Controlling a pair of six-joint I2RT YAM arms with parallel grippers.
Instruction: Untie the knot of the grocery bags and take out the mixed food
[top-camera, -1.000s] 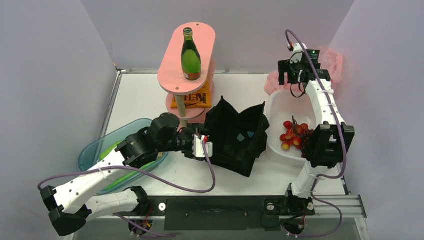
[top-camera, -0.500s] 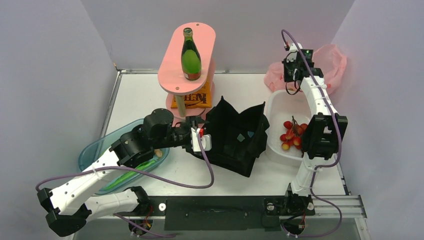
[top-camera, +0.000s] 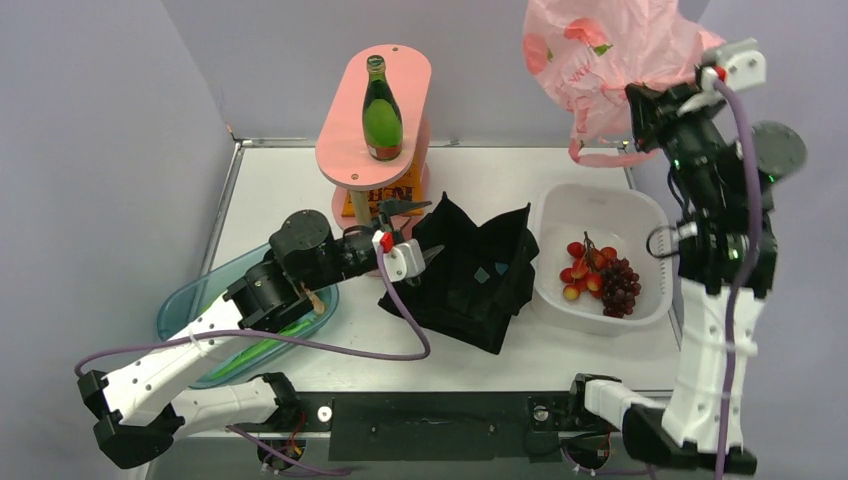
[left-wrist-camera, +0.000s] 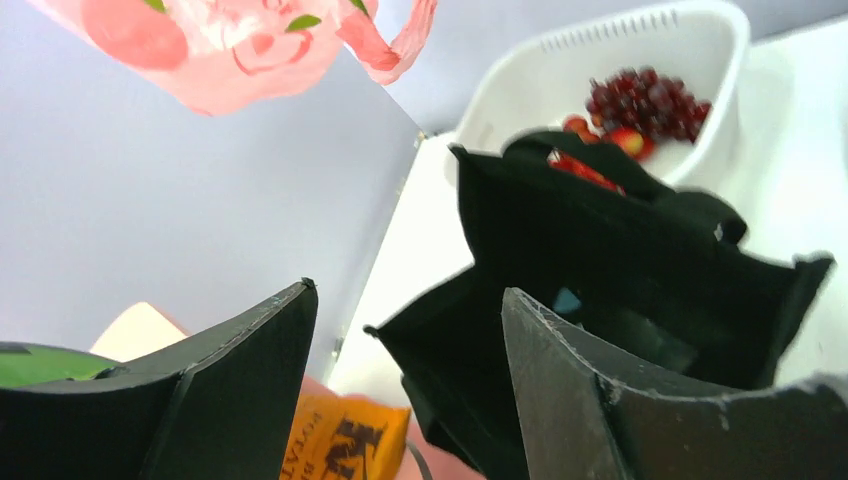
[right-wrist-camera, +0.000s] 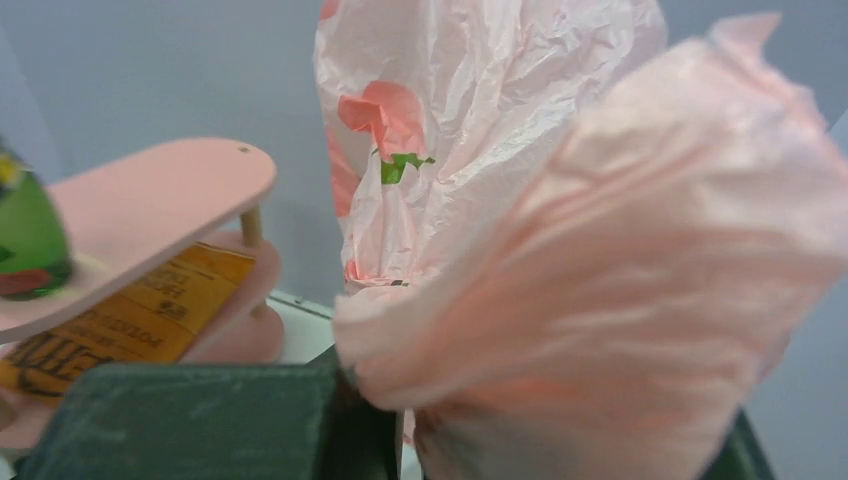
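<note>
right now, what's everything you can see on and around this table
pink plastic bag: one, pink with red print, held in the air, far right
black tote: one, black, table centre
bottle: one, green, upright on stand's top shelf
stand: one, pink, two tiers, far centre
snack packet: one, orange, stand's lower shelf
basket: one, white, right of tote
grape bunch: one, dark red, in basket
small fruits: several, red and yellow, in basket
tub: one, translucent blue-green, near left
left gripper: open, at tote's left edge
right gripper: shut on pink plastic bag

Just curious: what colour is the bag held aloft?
Pink bag with red print; clearest in right wrist view.
</note>
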